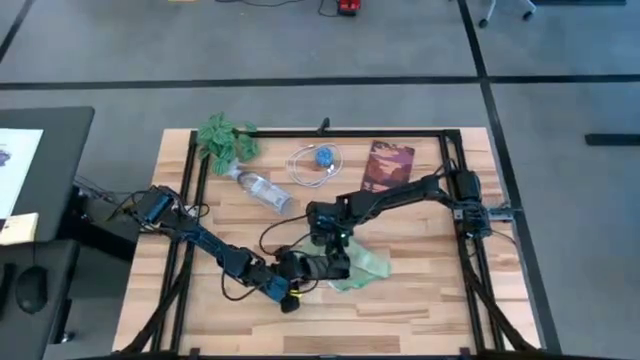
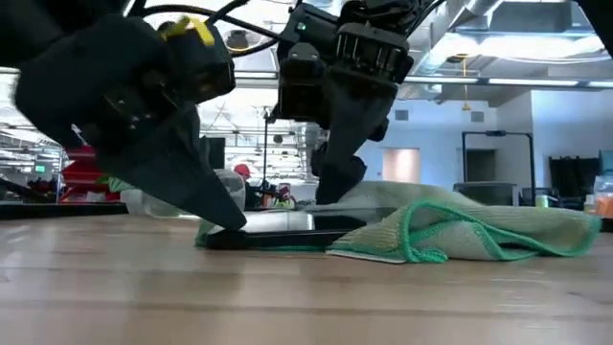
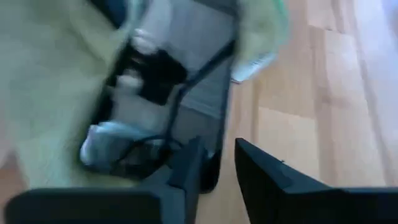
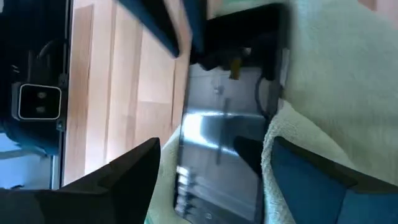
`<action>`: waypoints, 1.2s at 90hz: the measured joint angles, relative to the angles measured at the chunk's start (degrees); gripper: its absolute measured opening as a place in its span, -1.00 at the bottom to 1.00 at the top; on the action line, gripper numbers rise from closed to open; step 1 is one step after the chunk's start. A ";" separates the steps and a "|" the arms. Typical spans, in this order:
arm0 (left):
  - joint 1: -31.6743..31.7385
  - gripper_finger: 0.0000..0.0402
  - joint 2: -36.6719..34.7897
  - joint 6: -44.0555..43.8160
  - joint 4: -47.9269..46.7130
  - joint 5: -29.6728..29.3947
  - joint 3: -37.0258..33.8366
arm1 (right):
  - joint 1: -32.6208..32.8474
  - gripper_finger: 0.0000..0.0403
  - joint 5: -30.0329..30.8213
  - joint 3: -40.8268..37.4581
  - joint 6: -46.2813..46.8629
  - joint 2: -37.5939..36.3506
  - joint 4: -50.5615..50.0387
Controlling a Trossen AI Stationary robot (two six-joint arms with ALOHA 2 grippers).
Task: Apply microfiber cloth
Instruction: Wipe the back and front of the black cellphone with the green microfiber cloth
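Where the microfiber cloth (image 2: 460,230) half hides the phone (image 2: 278,230), left gripper (image 2: 225,216) fingers spread, right gripper (image 2: 335,187) fingers unclear.

Robotics lab or industrial test space, not a home. The light wooden slatted tabletop (image 1: 420,290) carries a black metal rail frame (image 1: 300,133) and stands on a smooth grey floor (image 1: 300,50) with dark lines. A black side desk (image 1: 40,180) beside it holds white papers (image 1: 15,165) and a black computer mouse (image 1: 30,288). The low view looks into a big open hall with an exposed ceiling with ducts and strip lights (image 2: 517,38), blue walls (image 2: 575,125) and a dark metal rack (image 2: 488,158). Two cabled dark robot arms are mounted on the frame.
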 joint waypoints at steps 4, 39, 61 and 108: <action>0.00 -0.75 -0.28 0.80 -1.48 -2.55 0.02 | -0.14 0.42 0.01 0.00 1.08 -0.19 -0.16; -3.73 -0.95 -5.25 -1.32 -14.62 -10.06 5.84 | 0.92 0.42 5.29 0.00 8.92 -1.20 0.65; -6.93 -1.00 -0.24 0.33 -2.64 2.70 6.03 | 3.17 0.42 0.13 0.93 10.37 -1.11 2.95; -3.26 -0.99 8.48 -2.93 2.64 -0.78 6.24 | 1.52 0.42 7.93 0.22 14.31 0.08 -0.42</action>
